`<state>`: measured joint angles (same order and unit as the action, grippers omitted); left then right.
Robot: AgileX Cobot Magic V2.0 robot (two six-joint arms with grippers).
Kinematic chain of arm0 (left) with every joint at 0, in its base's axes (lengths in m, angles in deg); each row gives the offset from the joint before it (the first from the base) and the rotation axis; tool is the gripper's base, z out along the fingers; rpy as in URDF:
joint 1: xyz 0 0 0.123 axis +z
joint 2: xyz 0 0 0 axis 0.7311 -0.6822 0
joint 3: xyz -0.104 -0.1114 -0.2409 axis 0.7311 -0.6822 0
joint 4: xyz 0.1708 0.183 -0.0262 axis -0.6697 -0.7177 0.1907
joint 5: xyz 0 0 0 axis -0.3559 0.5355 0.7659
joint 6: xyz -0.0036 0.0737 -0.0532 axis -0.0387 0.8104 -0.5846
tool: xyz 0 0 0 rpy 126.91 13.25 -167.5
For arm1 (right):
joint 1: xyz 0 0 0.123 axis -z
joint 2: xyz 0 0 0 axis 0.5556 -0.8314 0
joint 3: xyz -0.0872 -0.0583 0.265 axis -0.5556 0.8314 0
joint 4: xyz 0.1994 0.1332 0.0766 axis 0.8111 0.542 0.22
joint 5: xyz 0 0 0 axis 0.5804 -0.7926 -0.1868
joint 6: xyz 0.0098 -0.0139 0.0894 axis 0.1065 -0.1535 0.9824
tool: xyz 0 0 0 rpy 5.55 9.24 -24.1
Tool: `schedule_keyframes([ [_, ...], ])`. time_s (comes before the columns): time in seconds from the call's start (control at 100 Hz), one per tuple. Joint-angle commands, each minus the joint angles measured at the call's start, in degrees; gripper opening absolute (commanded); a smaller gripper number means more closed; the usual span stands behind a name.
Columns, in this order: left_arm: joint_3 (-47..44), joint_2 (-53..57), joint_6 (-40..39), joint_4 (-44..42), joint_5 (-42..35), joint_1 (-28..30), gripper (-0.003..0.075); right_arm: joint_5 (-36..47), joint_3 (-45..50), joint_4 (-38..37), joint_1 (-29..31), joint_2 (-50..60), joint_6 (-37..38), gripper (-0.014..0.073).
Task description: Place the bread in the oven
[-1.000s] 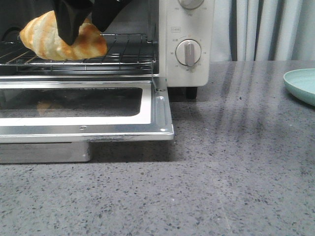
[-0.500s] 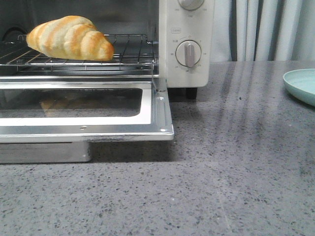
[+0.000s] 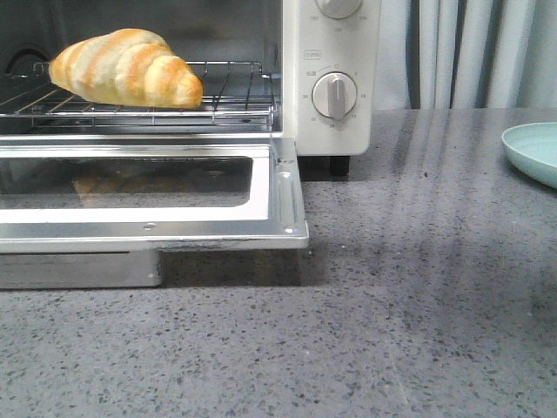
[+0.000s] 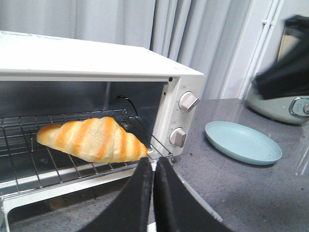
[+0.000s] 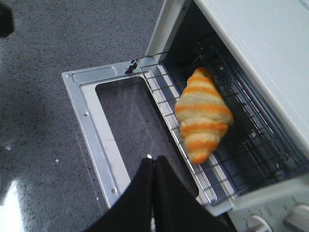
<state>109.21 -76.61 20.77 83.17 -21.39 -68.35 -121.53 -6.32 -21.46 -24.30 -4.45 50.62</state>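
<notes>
The bread (image 3: pixel 126 68), a golden-brown roll with cream stripes, lies on the wire rack (image 3: pixel 226 96) inside the cream-white oven (image 3: pixel 331 52), whose glass door (image 3: pixel 278 200) hangs open and flat. No gripper shows in the front view. My left gripper (image 4: pixel 153 162) is shut and empty, hovering outside the oven mouth just in front of the bread (image 4: pixel 91 139). High over the open door (image 5: pixel 91 125) is my right gripper (image 5: pixel 152 162), also shut and empty, with the bread (image 5: pixel 203 113) beyond it on the rack.
A pale blue-green plate (image 3: pixel 533 150) rests on the grey speckled counter to the right of the oven. Two round dials (image 3: pixel 333 94) face forward on the oven's right panel. Curtains hang behind. A dark blurred arm (image 4: pixel 285 67) shows past the plate (image 4: pixel 243 141).
One second ago black fingers gripped the bread on the rack in the front view. They let go and left that view; the bread now lies free, shifted slightly right.
</notes>
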Motion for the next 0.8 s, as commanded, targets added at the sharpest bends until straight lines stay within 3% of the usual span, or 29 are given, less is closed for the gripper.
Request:
schedule_keyframes([
  [0.0,1.84,-0.69,-0.29,-1.06,-3.67,0.19,-0.0021,7.44,7.85,-2.44,0.13,12.02,-0.53,-0.0067],
  [0.16,1.84,-0.69,-0.29,-3.44,-3.81,0.19,-0.0021,12.07,24.05,-11.76,0.13,30.04,2.58,-0.0067],
  [0.34,1.84,-0.69,-0.29,-3.42,-4.48,0.19,-0.0021,5.8,36.41,-15.09,0.13,50.6,4.23,-0.0067],
  [0.47,1.84,-0.69,-0.29,-3.46,-4.73,0.19,-0.0021,5.71,41.49,-26.07,0.13,62.52,24.15,-0.0067],
  [0.58,1.84,-0.69,-0.29,-3.46,-5.32,0.19,-0.0021,5.19,43.0,-31.6,0.13,65.31,27.7,-0.0067],
  [0.79,1.84,-0.69,-0.29,-3.46,-5.99,0.19,-0.0021,6.04,43.27,-31.88,0.13,60.99,27.7,-0.0067],
])
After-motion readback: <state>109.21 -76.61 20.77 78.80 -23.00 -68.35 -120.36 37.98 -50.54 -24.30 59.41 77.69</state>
